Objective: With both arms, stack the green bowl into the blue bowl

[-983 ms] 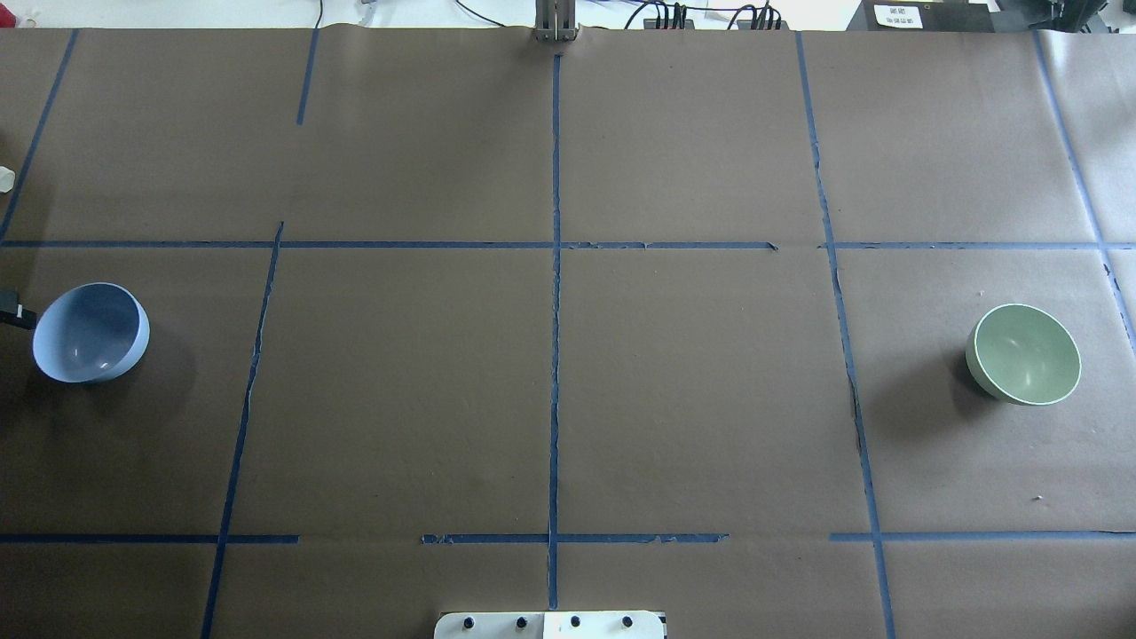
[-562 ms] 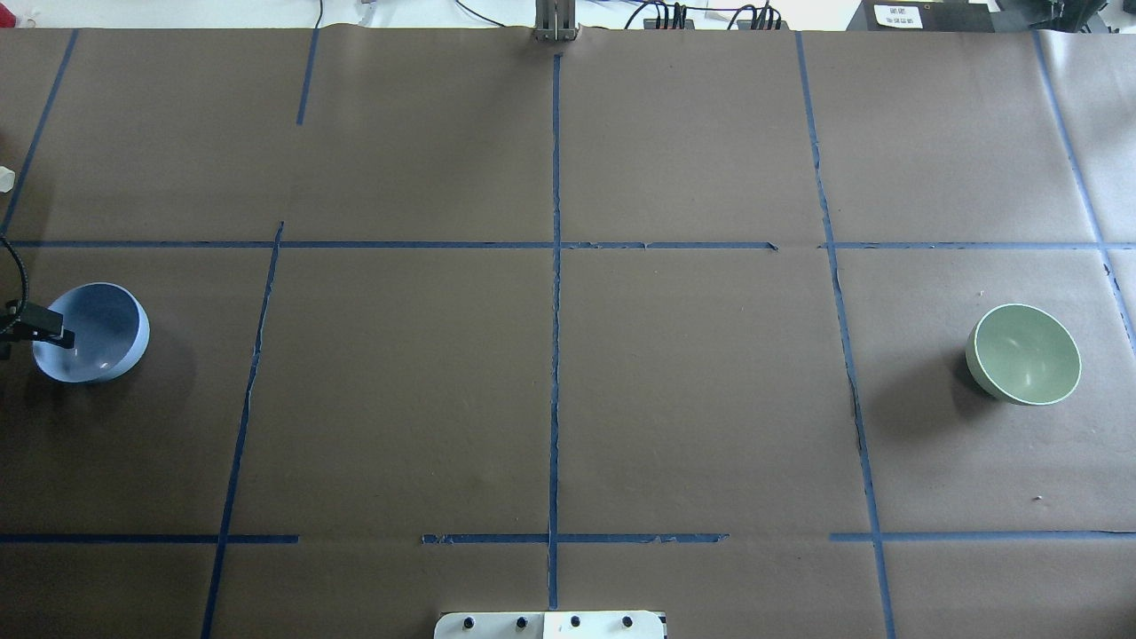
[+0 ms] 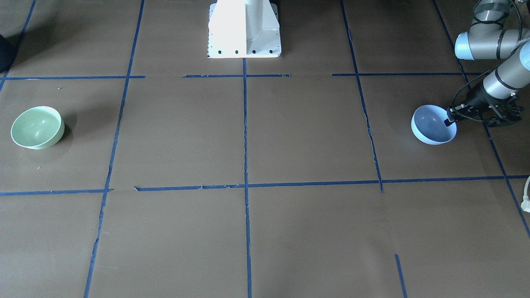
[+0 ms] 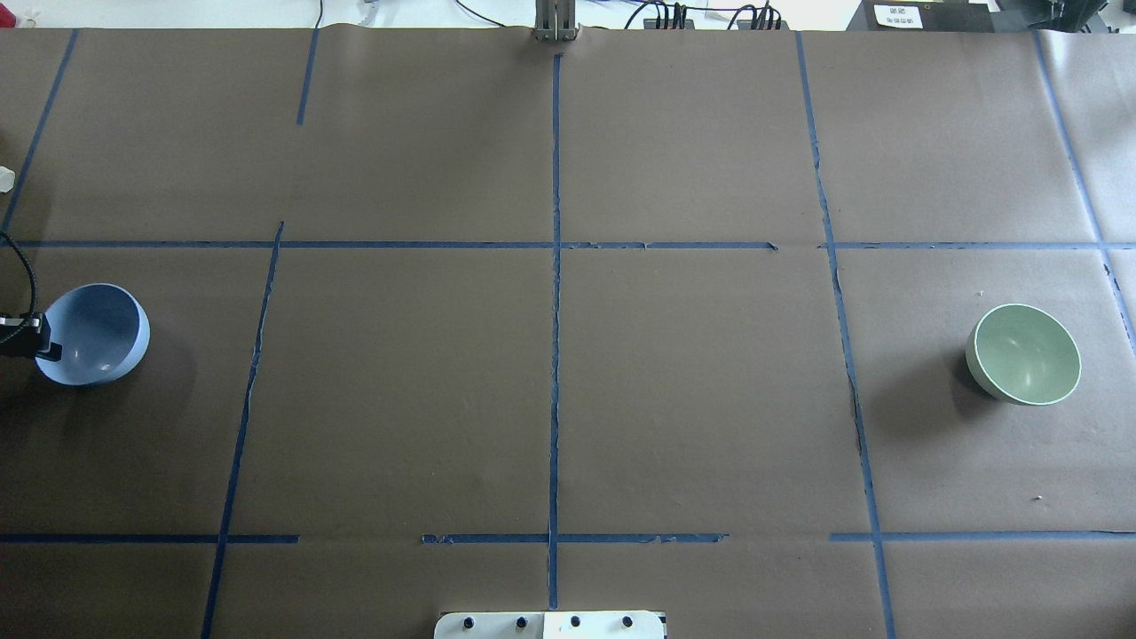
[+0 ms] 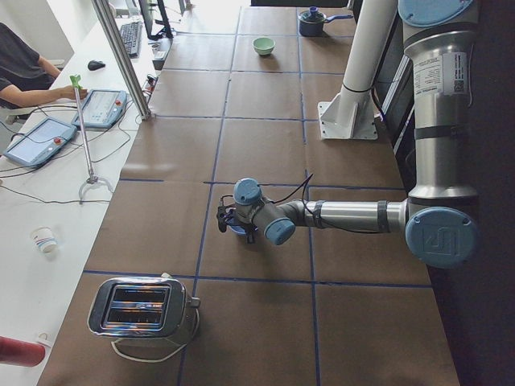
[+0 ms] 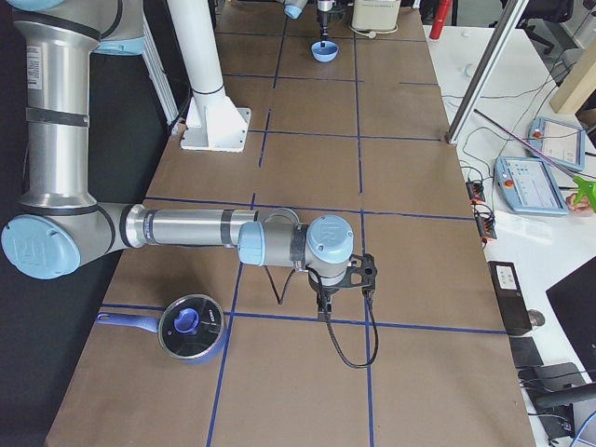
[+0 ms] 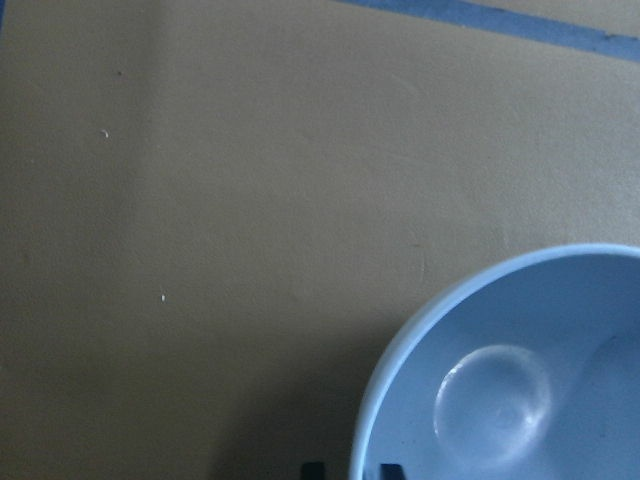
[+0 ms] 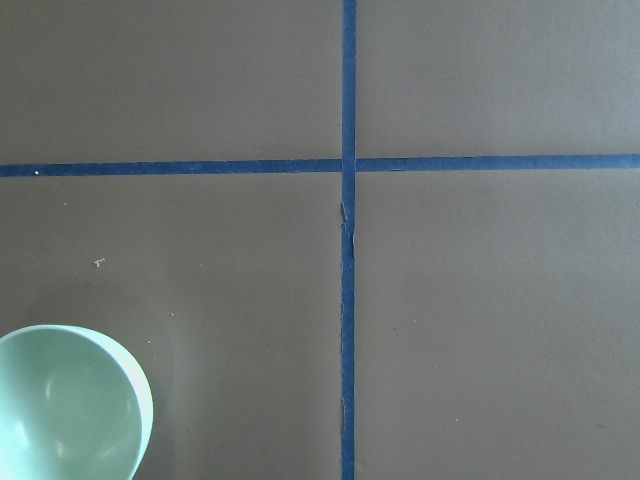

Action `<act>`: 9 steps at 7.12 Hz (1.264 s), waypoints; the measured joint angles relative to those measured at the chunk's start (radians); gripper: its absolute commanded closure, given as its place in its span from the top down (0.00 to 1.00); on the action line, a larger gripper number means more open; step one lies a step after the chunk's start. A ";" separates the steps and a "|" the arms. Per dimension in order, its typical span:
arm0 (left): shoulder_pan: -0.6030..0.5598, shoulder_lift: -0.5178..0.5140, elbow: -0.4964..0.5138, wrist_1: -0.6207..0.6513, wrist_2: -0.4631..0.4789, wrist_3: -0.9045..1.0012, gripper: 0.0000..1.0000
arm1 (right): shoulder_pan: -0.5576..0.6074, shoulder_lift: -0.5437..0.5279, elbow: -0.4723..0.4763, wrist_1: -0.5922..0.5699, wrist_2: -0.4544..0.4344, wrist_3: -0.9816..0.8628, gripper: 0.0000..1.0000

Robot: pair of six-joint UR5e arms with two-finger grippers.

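The blue bowl (image 4: 98, 333) sits at the table's far left, and shows in the front view (image 3: 432, 130) and the left wrist view (image 7: 520, 380). My left gripper (image 4: 43, 342) (image 3: 448, 118) is at the bowl's outer rim. Its fingertips (image 7: 312, 470) straddle the rim with a narrow gap, one outside and one inside, shut on it. The green bowl (image 4: 1025, 355) (image 3: 36, 127) stands alone at the far right, and shows at the lower left of the right wrist view (image 8: 65, 410). My right gripper (image 6: 323, 312) shows only in the right side view, pointing down, and I cannot tell whether it is open.
Blue tape lines divide the brown table (image 4: 550, 390) into squares. The white pedestal base (image 3: 244, 31) stands at the robot's side. A lidded pot (image 6: 191, 326) sits beyond the right end. A toaster (image 5: 145, 310) stands beyond the left end.
My left gripper came in from the left edge over the blue bowl's rim, then drew back a little and settled on the rim. Both bowls kept their places.
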 measured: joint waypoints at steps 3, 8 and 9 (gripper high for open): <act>-0.004 -0.118 -0.176 0.276 -0.092 -0.115 0.00 | -0.002 0.010 0.005 -0.004 0.006 0.000 1.00; 0.349 -0.637 -0.151 0.507 0.101 -0.638 0.00 | -0.004 0.016 -0.022 -0.002 0.021 -0.001 1.00; 0.411 -0.699 -0.106 0.503 0.170 -0.674 0.00 | -0.004 0.014 -0.020 -0.001 0.026 0.000 1.00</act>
